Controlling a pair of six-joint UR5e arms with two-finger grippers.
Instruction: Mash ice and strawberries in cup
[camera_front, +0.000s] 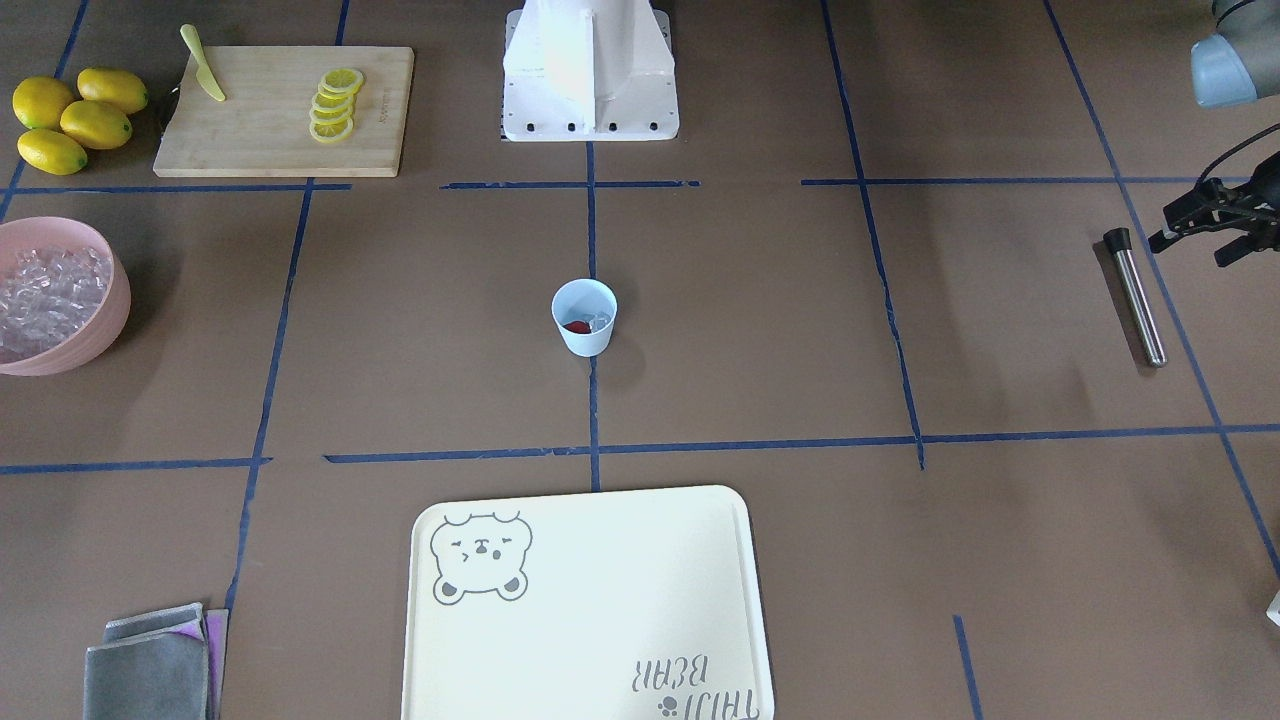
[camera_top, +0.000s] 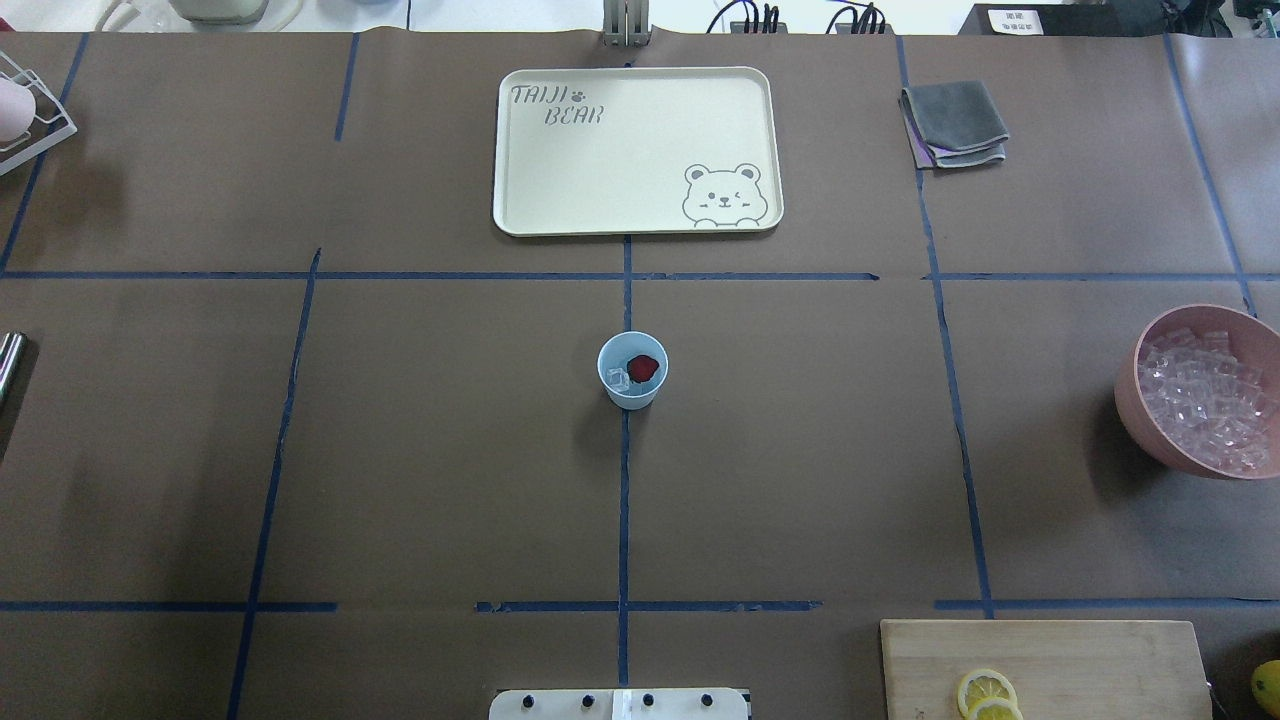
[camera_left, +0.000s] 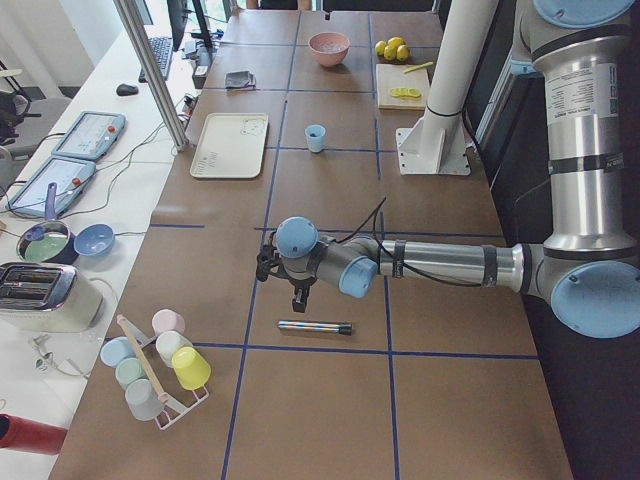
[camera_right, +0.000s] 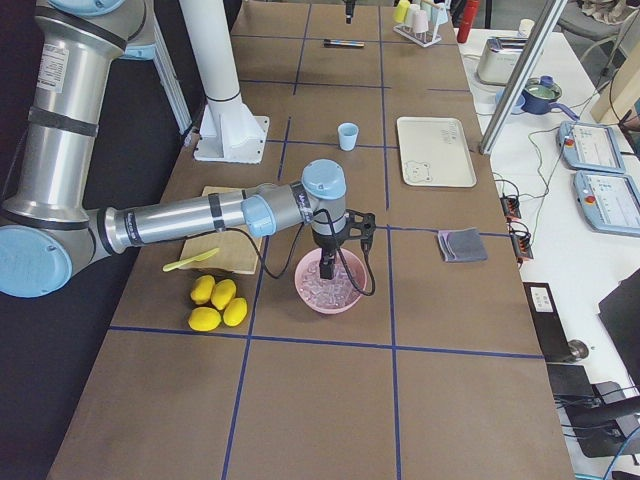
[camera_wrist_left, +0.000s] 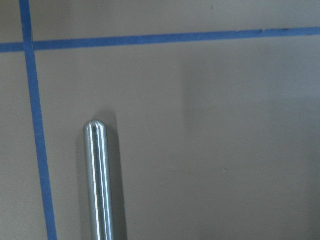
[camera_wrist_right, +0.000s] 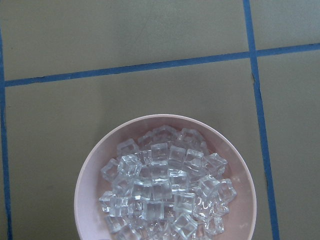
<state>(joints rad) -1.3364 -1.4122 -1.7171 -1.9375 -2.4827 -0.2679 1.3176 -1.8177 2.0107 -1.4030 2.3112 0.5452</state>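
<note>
- A steel muddler (camera_front: 1135, 298) lies flat on the brown table (camera_top: 450, 450) at its far left end, just inside a blue tape line.
- The left gripper (camera_left: 299, 300) hangs just beside the muddler without touching it. Its jaws stand wide open.
- A rack of coloured cups (camera_left: 155, 365) stands beyond the muddler, at the table's left end.
- A cream tray (camera_top: 640, 150) with a bear drawing lies at the far edge, straight across from the cup (camera_top: 632, 398).
- The cup stands upright on the centre tape line, well apart from both grippers. It holds the ice (camera_top: 618, 379) on the left and the strawberry (camera_top: 643, 367) on the right, the two touching.
- Folded grey cloths (camera_top: 955, 120) lie to the right of the tray.
- A cutting board (camera_top: 1100, 670) at the near right carries lemon slices (camera_top: 985, 693) and a yellow knife (camera_front: 203, 77). Whole lemons (camera_front: 75, 118) lie just beside it.
- A pink bowl (camera_top: 1135, 400) at the right edge is heaped with spare cubes (camera_wrist_right: 165, 190).
- The right gripper (camera_right: 327, 268) points down over that bowl. Its jaws are wide apart.
</note>
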